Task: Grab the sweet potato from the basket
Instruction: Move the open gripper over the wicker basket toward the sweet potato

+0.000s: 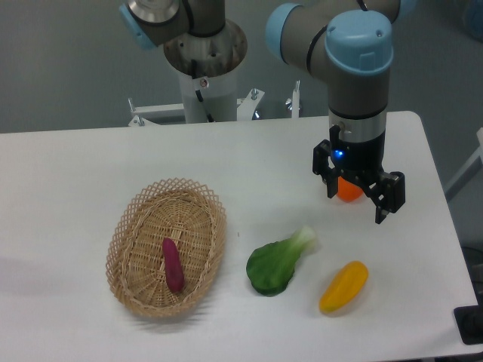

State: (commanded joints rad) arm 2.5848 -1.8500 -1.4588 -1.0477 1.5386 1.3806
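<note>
Lying lengthwise near the middle of the basket (124, 234), the sweet potato (173, 265) is a slim reddish-purple taper with a smooth skin, bare weave showing all around it and nothing else in the basket with it. The basket is an oval of light tan wicker, shallow, with an open lacy rim, set on the left half of the white table (68, 166), back from the table's near and left edges. Just right of the basket, apart from its rim, lies a green leafy vegetable (278, 264) with a pale stalk end. Further right, near the front edge, is a glossy yellow-orange pepper (344, 286). The gripper (358, 204) hangs over the right side of the table, well apart from the basket, its black fingers spread and holding nothing. A round orange fruit (348, 189) shows partly behind it.
</note>
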